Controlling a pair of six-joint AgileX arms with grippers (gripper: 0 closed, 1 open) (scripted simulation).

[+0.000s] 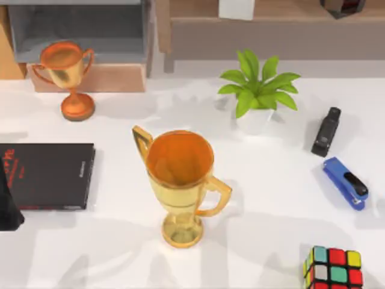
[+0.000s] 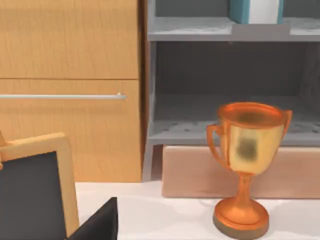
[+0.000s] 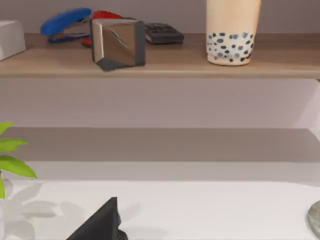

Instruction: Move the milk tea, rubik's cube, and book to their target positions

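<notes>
**Both grippers low at the worktop, nothing seen held; the three task things sit apart**

In the left wrist view we see a dark wedge of the left gripper [image 2: 97, 224] low over the white worktop [image 1: 271, 211]. We cannot tell whether it is open or closed, and we see nothing in it. A dark shape of the left arm [image 1: 8, 205] sits at the worktop's left edge, just beside the thin black book [image 1: 49, 176]. The right gripper [image 3: 100, 222] shows as a similar dark wedge above the worktop. Again we cannot tell its opening, and nothing is visibly held.

Ahead of the left gripper:
- a wood-framed dark board [image 2: 35, 190]
- a small trophy [image 1: 69, 75] standing upright before a grey shelf unit [image 2: 190, 30]
- the book [image 2: 255, 11], teal with white pages, upright on that unit's upper shelf
- a wooden cabinet [image 2: 70, 50] beside the unit

Ahead of the right gripper:
- a wooden shelf [image 3: 165, 65] carrying the milk tea [image 3: 232, 30], upright
- on the same shelf, a shiny metal cube [image 3: 118, 42], well apart from the cup

The rubik's cube [image 1: 334, 269] rests on the worktop at its near right corner. Also on the worktop:
- a large gold trophy [image 1: 180, 180], upright mid-worktop
- a potted plant [image 1: 258, 90] behind it to the right
- a black stapler [image 1: 326, 131] and a blue stapler [image 1: 346, 182] near each other on the right, not touching
</notes>
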